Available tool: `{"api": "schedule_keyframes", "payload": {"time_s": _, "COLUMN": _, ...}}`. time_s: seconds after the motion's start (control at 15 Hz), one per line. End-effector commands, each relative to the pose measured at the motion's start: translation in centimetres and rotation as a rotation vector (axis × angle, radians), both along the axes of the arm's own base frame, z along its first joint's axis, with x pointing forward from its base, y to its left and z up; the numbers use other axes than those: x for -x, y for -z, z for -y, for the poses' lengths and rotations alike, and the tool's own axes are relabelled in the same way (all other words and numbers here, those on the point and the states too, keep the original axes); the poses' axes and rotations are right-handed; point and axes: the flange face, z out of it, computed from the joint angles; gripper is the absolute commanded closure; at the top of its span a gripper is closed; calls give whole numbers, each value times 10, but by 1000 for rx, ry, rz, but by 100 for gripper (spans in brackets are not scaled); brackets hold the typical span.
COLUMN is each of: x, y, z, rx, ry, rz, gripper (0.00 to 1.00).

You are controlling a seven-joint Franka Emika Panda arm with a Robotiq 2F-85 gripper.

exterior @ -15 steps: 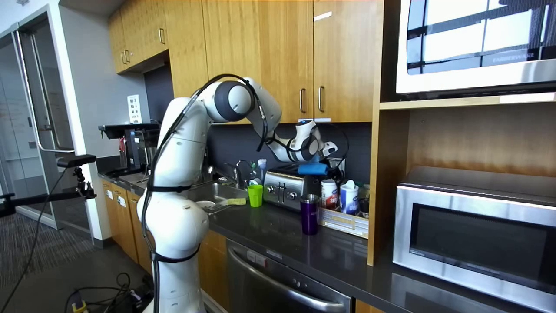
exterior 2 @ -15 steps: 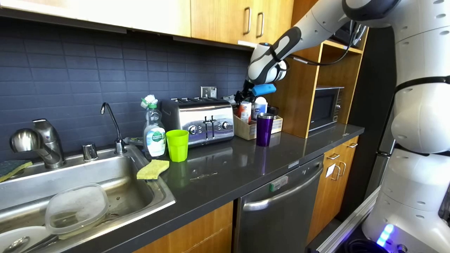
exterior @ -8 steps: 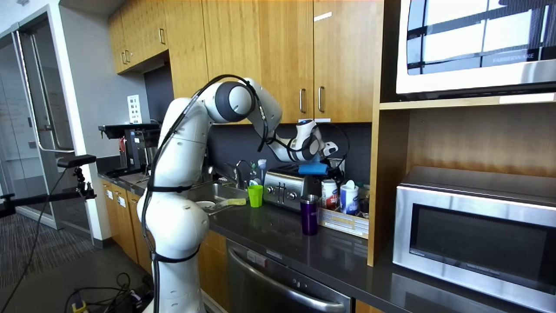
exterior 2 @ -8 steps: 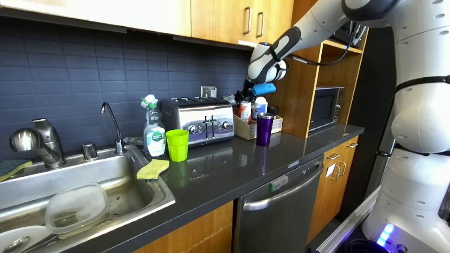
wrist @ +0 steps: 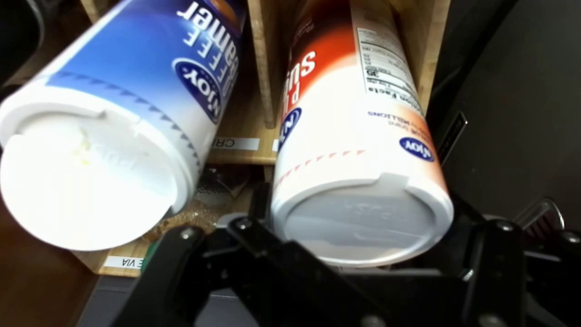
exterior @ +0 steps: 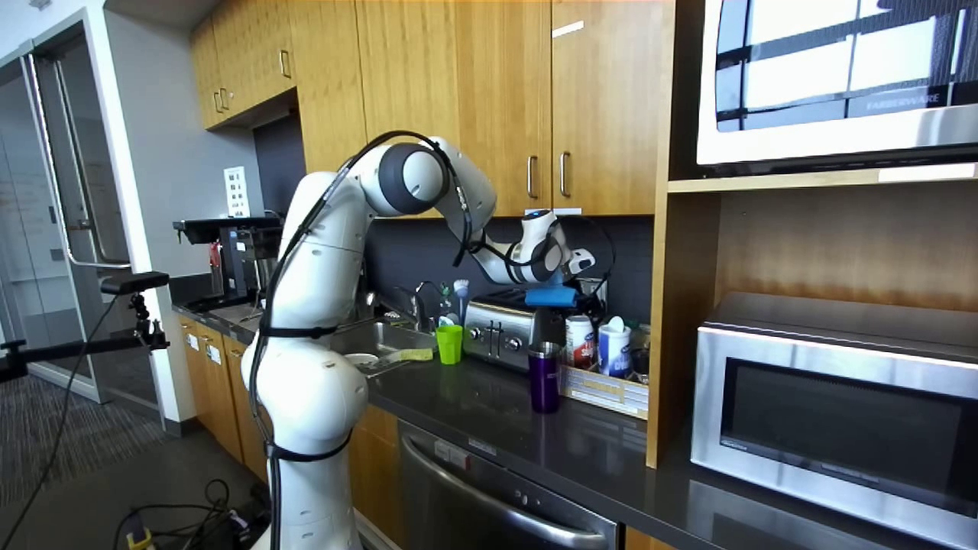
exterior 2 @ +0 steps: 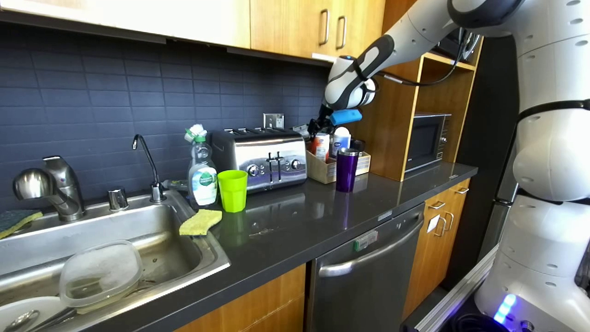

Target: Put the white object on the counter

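Note:
A mostly white sugar canister with a red-orange label [wrist: 363,150] stands in a wooden organizer box [exterior 2: 322,169]. It shows in both exterior views [exterior: 579,341] [exterior 2: 321,145]. My gripper [wrist: 363,213] points down over it, one black finger on each side of its white lid. The fingers lie close against both sides; whether they press on it is unclear. In an exterior view the gripper [exterior 2: 318,127] is dark and small. A blue-and-white creamer canister [wrist: 150,86] with a white lid stands beside it. The dark counter [exterior 2: 295,230] runs in front of the box.
A purple tumbler [exterior 2: 346,170] stands on the counter before the box. A steel toaster [exterior 2: 272,161] stands beside the box. A green cup [exterior 2: 233,191], a soap bottle [exterior 2: 203,180] and a yellow sponge [exterior 2: 200,222] are near the sink [exterior 2: 207,249]. A wooden shelf panel [exterior: 661,344] borders the box.

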Motion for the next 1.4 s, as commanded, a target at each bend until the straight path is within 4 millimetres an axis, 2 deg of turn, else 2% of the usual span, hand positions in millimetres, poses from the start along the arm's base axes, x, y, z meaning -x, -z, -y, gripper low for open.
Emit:
{"api": "schedule_keyframes", "payload": {"time_s": 0.0, "x": 10, "y": -13, "z": -1, "rx": -18, "ry": 17, "rz": 17, "gripper": 39}}
{"api": "schedule_keyframes", "payload": {"time_s": 0.47, "x": 20, "y": -29, "z": 0, "rx": -50, "ry": 37, "rz": 51, "gripper": 39}}
{"api": "schedule_keyframes", "payload": {"time_s": 0.93, "x": 43, "y": -44, "z": -3, "rx": -62, "ry": 37, "rz": 66, "gripper": 39}}
{"api": "schedule_keyframes", "payload": {"time_s": 1.33, "x": 52, "y": -70, "z": -16, "rx": -54, "ry": 8, "rz": 106, "gripper": 39}}
